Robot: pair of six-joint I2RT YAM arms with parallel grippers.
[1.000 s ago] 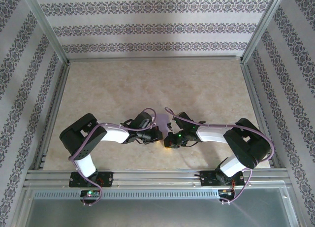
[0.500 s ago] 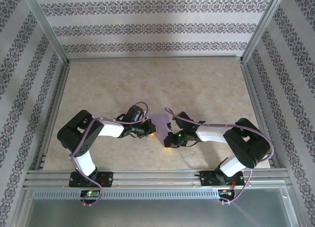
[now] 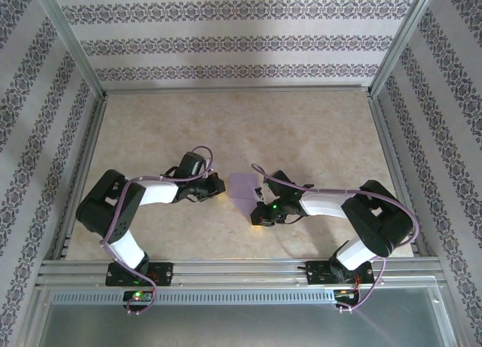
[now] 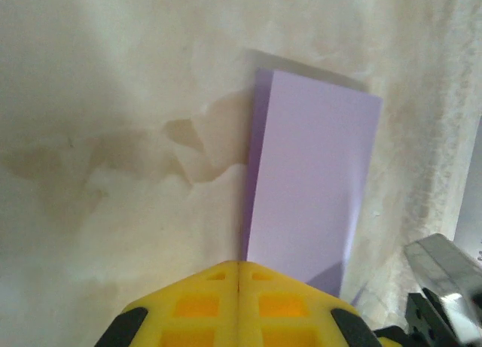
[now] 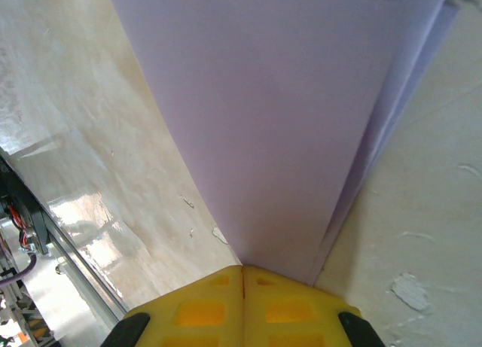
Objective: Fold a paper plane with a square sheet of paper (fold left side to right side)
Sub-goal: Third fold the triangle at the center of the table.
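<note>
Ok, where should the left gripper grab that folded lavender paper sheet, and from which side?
Probably its near edge, coming in low from the left: the folded lavender paper sheet lies nearly flat on the beige table, and that edge sits right before the left gripper.

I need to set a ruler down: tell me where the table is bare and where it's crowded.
Bare: the far half of the table, from the back wall to mid-table. Crowded: the near middle, where the folded purple paper lies between the left gripper and right gripper.
</note>
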